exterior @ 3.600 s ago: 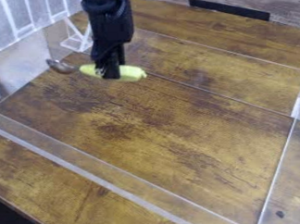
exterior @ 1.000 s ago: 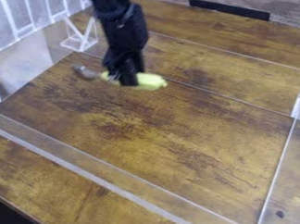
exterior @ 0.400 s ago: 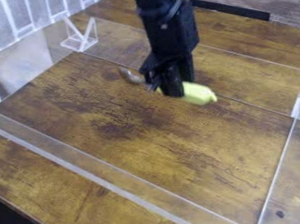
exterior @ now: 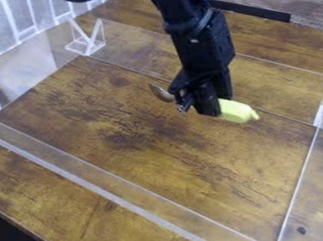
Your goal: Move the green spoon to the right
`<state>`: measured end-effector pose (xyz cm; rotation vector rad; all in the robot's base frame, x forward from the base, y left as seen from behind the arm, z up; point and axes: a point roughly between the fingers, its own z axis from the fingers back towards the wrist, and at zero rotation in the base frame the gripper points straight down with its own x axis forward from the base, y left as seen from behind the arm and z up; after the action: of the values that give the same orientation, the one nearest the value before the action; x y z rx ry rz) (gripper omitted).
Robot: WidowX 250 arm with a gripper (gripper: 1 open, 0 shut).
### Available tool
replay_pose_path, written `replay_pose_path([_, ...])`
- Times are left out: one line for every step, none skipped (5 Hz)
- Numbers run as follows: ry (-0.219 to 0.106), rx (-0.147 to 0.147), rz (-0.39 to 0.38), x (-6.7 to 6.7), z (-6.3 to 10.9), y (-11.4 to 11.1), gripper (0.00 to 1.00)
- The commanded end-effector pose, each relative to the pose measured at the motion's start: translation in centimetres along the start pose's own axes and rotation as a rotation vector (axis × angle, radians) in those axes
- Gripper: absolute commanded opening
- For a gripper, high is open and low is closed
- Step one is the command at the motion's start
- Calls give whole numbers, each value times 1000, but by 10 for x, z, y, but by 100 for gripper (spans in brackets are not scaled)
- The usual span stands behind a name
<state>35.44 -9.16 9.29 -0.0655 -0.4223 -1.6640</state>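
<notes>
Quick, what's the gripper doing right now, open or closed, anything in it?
Gripper: closed on the green spoon.

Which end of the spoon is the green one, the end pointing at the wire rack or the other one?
The other one: the chunky yellow-green handle. The silver bowl end points toward the rack side.

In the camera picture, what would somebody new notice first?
Probably the big black gripper, reaching down from the top, with the green spoon at its tip: the bright yellow-green handle pokes out on the picture's right and the metal bowl on the left. Next might be the brown wooden table spreading underneath.
</notes>
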Motion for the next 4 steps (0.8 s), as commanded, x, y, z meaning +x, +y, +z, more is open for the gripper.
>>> replay_pose_path([-50, 15, -47, 0, 0, 7, 0])
replay_pose_path([-95, -20, -65, -17, -5, 14, 0])
replay_pose_path([-116, -53, -63, -29, -5, 22, 0])
replay_pose_path([-155, -90, -90, -29, -11, 21, 0])
